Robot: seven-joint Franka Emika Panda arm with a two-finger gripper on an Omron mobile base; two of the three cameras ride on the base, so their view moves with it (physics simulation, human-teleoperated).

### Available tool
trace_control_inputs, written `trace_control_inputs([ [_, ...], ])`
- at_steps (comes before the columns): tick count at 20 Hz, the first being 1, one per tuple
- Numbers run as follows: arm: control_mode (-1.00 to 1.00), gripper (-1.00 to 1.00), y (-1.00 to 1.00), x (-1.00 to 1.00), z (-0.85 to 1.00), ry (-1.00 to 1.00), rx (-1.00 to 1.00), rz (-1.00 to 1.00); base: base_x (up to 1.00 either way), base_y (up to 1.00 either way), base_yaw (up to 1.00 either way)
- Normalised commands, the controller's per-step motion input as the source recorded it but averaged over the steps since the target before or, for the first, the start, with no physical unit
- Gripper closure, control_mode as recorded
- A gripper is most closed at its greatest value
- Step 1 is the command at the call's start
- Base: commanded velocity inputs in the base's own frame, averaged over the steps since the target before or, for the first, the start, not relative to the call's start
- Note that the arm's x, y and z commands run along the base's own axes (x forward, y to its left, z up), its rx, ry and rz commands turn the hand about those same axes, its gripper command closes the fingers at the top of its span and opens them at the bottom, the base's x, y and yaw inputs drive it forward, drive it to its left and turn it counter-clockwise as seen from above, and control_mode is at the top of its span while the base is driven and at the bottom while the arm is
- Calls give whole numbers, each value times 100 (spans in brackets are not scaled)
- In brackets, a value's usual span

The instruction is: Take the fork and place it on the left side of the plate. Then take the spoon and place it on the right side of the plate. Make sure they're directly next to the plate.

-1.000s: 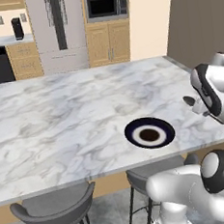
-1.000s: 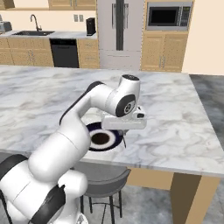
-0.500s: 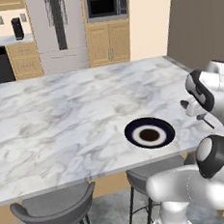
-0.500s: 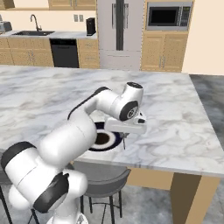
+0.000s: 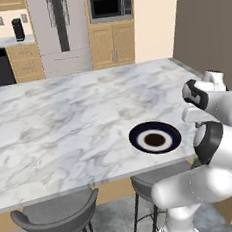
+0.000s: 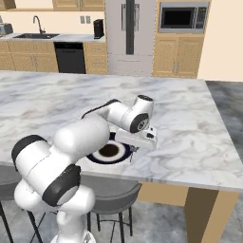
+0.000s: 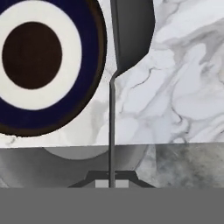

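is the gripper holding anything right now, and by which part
Yes: the gripper is shut on the spoon, gripping the middle of its handle, bowl pointing away beside the plate.

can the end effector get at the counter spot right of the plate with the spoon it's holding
Probably yes. The end effector is shut on the spoon, whose bowl hangs just beside the plate, over bare counter with nothing in between.

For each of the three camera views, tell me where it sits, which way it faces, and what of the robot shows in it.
Left base view: behind the arm's left, facing forward over the marble counter; white arm at lower right.
Right base view: behind its right, facing forward; arm rises lower left, reaching beside the round black-rimmed plate.
Hand view: on the hand, looking down along the held dark-grey metal spoon; gripper shut on its handle.
Shared by all views: plate and counter.
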Motion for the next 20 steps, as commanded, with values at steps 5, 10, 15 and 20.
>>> trace_control_inputs([
  [5, -100, 100, -13, 23, -30, 15, 2, -14, 0, 0, 0],
  [10, -100, 100, -16, 32, -30, 12, 1, -9, 0, 0, 0],
  [15, -100, 100, -3, 50, -24, 10, 0, -8, 0, 0, 0],
  [20, -100, 100, -2, 43, -27, 2, 0, 0, 0, 0, 0],
])
